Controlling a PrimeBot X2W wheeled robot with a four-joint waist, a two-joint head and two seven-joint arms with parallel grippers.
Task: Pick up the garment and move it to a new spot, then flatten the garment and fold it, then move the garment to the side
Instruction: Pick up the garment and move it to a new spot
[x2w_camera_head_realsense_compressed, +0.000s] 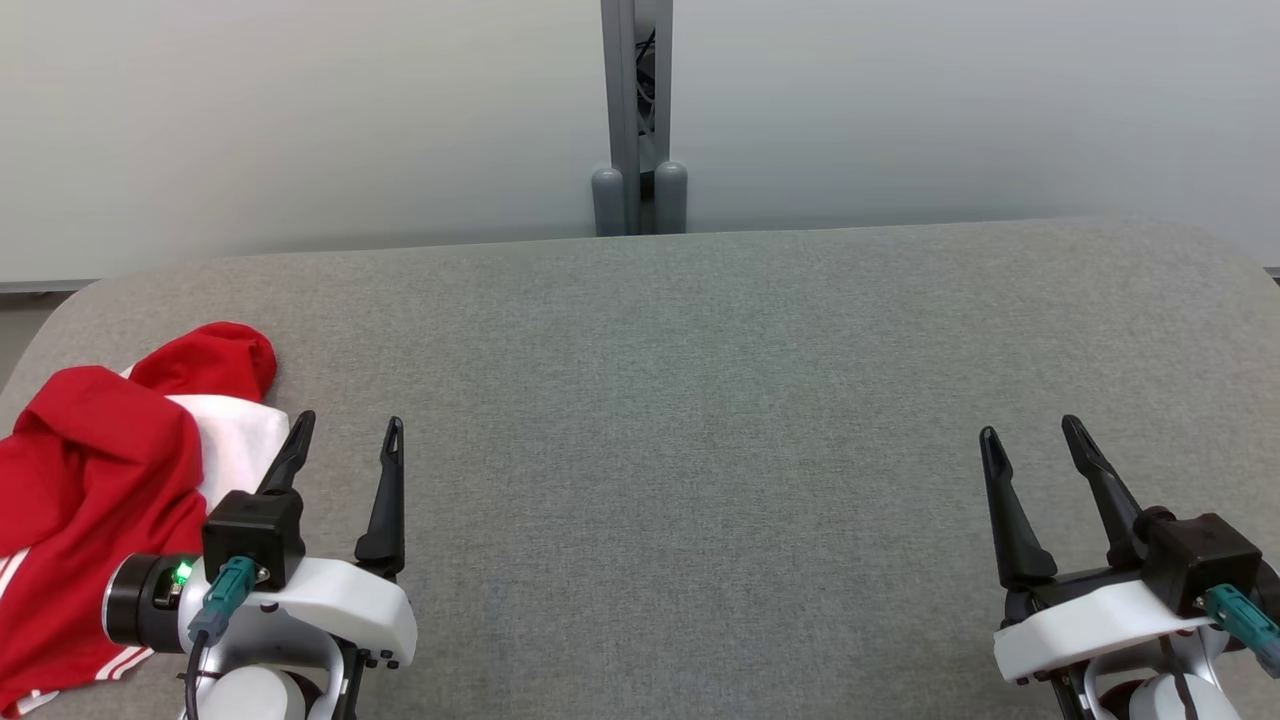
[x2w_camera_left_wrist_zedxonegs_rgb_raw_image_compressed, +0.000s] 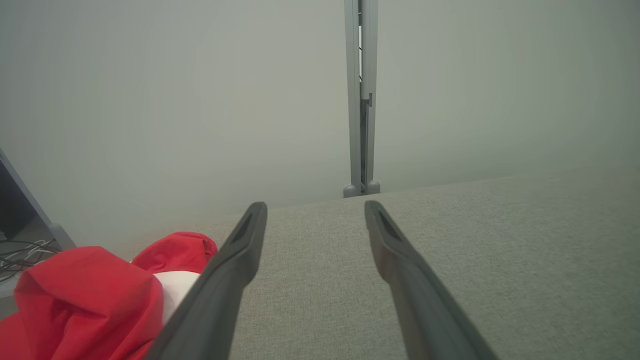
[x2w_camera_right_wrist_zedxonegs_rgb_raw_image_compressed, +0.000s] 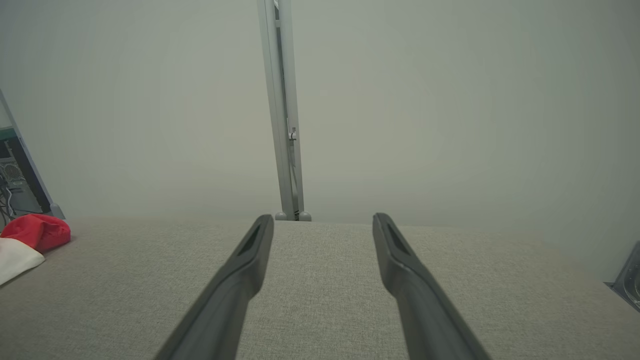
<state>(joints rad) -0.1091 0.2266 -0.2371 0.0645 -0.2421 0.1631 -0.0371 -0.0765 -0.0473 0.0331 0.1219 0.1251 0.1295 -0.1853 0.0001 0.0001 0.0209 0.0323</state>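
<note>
Garment (x2w_camera_head_realsense_compressed: 100, 480), red with white stripes, lies crumpled beside the spread left claw (x2w_camera_head_realsense_compressed: 350, 420); right claw (x2w_camera_head_realsense_compressed: 1029, 426) likewise spread.

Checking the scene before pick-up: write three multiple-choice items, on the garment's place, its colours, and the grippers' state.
1. Where on the table is the garment?
A. far left, beside the left gripper
B. centre
C. far right

2. Its colours?
A. blue and grey
B. red and white
C. green and black

3. The left gripper and right gripper are:
A. both shut
B. both open, empty
C. one holding cloth

Key:
1 A: it is bunched at the table's left edge.
2 B: red cloth with a white panel.
3 B: jaws spread, nothing between.
</note>
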